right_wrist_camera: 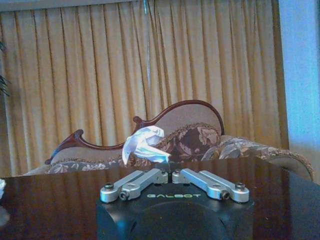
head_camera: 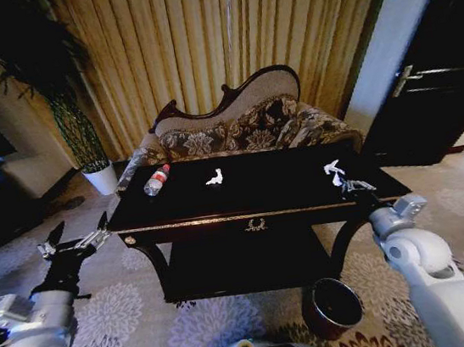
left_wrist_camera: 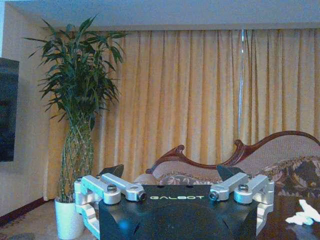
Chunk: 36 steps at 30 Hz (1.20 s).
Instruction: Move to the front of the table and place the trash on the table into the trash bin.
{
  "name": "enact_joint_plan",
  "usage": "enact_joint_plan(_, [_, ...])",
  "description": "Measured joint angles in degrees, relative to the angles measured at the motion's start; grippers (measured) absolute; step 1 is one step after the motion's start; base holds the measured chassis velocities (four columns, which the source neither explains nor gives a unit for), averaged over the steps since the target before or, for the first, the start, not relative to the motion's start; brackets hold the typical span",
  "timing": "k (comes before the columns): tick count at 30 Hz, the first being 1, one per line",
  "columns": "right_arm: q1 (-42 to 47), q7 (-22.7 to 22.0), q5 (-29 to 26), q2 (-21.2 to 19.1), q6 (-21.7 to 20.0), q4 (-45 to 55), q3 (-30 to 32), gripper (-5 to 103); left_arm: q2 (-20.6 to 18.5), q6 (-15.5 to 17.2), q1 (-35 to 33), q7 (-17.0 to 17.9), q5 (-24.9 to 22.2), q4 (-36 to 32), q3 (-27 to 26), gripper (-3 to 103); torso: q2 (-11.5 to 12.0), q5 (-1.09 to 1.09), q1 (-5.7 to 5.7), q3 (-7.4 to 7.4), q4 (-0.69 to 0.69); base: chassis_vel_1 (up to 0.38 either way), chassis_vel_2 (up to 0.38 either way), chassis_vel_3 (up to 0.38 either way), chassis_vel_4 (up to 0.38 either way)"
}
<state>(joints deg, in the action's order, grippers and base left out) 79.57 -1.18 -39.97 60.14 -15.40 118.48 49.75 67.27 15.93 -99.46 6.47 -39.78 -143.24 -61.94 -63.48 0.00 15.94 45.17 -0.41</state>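
While I stand facing the long, near-black glossy wooden table (head_camera: 260,189) with its gold trim, my right gripper (head_camera: 338,178) is out over the right end of the top, fingers pinched together on a crumpled white paper scrap (right_wrist_camera: 142,144) that sticks up above the tips. My left gripper (head_camera: 76,238) hangs just off the table's left end, jaws spread wide, holding nothing. Up on the top, the small clear plastic bottle with the red label (head_camera: 156,181) lies on its side near the far left corner, and a second crumpled white paper scrap (head_camera: 214,177) sits toward the middle, well apart from both my grippers. Down on the patterned carpet, the small round reddish-brown bin (head_camera: 332,305) with its black inside stands by the table's front right leg, below my right arm.
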Motion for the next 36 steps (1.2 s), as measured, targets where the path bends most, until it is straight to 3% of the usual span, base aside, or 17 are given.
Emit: enact_joint_plan(36, [1.33,1.22,2.19,1.86,2.13,-3.78,-0.98,0,0.21,-0.2,0.04,-0.2,0.17,0.0,0.16,100,-0.01,0.0,0.0,-0.01,0.0,0.075,-0.08,-0.082,0.079])
